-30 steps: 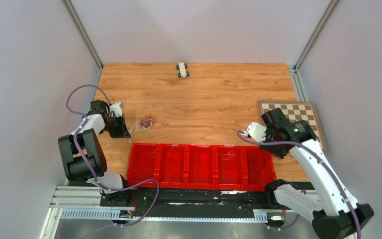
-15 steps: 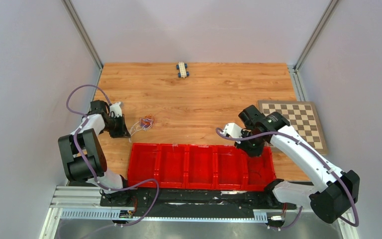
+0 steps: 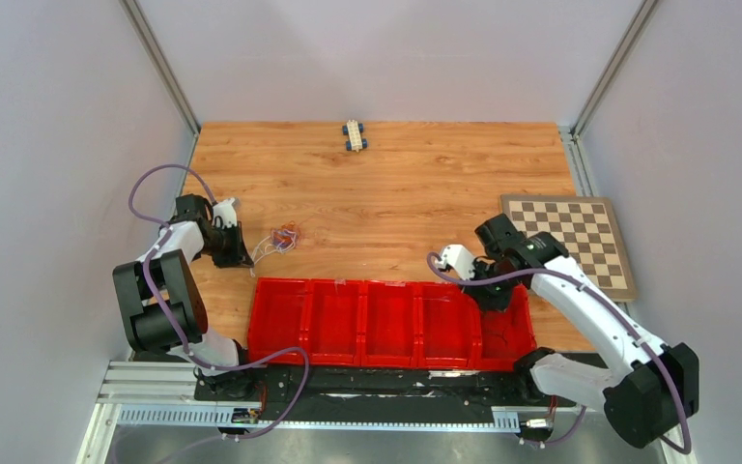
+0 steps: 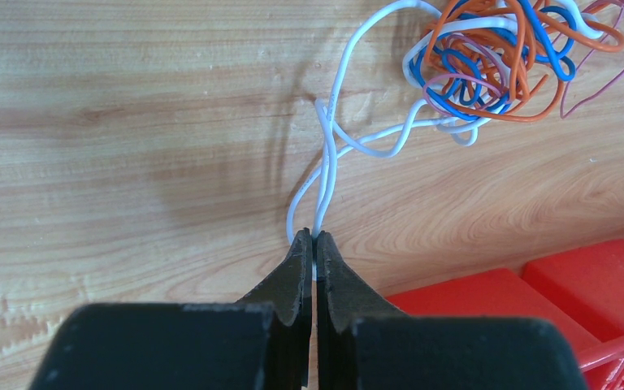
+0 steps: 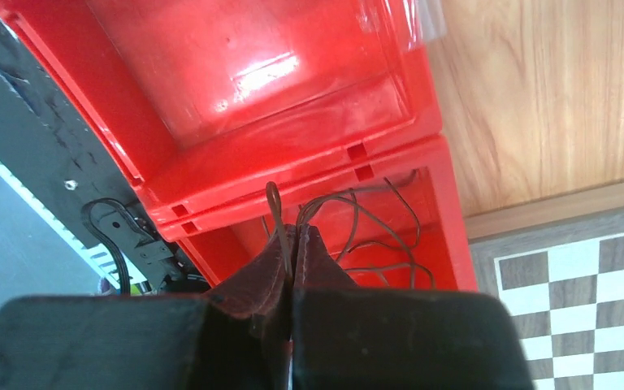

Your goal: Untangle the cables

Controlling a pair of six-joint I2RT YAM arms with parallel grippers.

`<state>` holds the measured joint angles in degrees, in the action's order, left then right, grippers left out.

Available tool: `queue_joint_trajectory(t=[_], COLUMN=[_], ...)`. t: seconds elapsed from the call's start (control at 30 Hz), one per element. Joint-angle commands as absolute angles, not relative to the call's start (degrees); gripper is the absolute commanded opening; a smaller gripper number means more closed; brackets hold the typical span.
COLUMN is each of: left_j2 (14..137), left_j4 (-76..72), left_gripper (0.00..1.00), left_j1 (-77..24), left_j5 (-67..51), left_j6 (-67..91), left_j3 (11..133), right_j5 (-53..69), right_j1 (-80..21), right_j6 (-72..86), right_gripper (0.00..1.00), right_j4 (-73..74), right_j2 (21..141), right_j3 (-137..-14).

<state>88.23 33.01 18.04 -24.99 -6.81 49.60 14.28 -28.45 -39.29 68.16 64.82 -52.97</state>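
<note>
The cables (image 4: 496, 65) lie as a small knot of white, orange, blue and reddish wires on the wood; they also show in the top view (image 3: 283, 239). My left gripper (image 4: 313, 237) is shut on a doubled white cable (image 4: 325, 175) that runs out of the knot; in the top view it (image 3: 247, 262) sits just left of the knot. My right gripper (image 5: 296, 231) is shut on a thin black cable (image 5: 374, 227) that hangs coiled into the rightmost red bin (image 5: 447, 203). In the top view it (image 3: 498, 298) is over that bin.
A row of red bins (image 3: 386, 324) lies along the table's near side. A checkerboard (image 3: 570, 237) lies at the right. A small toy car (image 3: 354, 134) stands at the far edge. Grey walls close in both sides.
My right arm swung left from the checkerboard, and is still moving over the rightmost bin with the black cable. The left arm and the knot have not moved.
</note>
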Motion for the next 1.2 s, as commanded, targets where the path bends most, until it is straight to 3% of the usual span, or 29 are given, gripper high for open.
queue_joint_trajectory(t=[0.0, 0.2, 0.4, 0.53, 0.67, 0.73, 0.9, 1.17], left_j2=[88.32, 89.66, 89.86, 89.59, 89.92, 90.41, 91.85, 98.86], left_j4=[34.72, 35.34, 35.75, 36.41, 37.65, 38.34, 39.43, 40.82], left_gripper=[0.00, 0.00, 0.00, 0.00, 0.00, 0.00, 0.00, 0.00], left_j1=[17.92, 17.93, 17.94, 17.93, 17.81, 17.41, 14.42, 2.59], left_j5=[-25.22, -25.16, -25.32, -26.70, -29.75, -30.69, -33.73, -38.12], left_j6=[-7.96, -8.46, -8.99, -9.63, -10.77, -11.00, -10.47, -8.07], left_j3=[50.50, 51.91, 52.29, 52.02, 51.99, 52.39, 54.50, 61.42], right_j5=[15.01, 13.90, 11.18, 12.80, 17.14, 19.23, 24.11, 31.12], right_j1=[-25.72, -23.30, -22.13, -22.05, -22.02, -22.03, -22.05, -21.97], right_j6=[-43.33, -43.37, -41.59, -42.88, -45.01, -46.82, -47.49, -34.27], right_gripper=[0.00, 0.00, 0.43, 0.62, 0.87, 0.94, 0.97, 0.92], right_j4=[65.45, 63.26, 63.16, 67.44, 72.95, 75.29, 74.64, 60.91], right_j2=[59.77, 59.41, 62.47, 64.31, 66.33, 67.01, 69.11, 83.99], right_j3=[-49.21, -46.93, -50.24, -57.83, -65.46, -68.06, -73.80, -81.54])
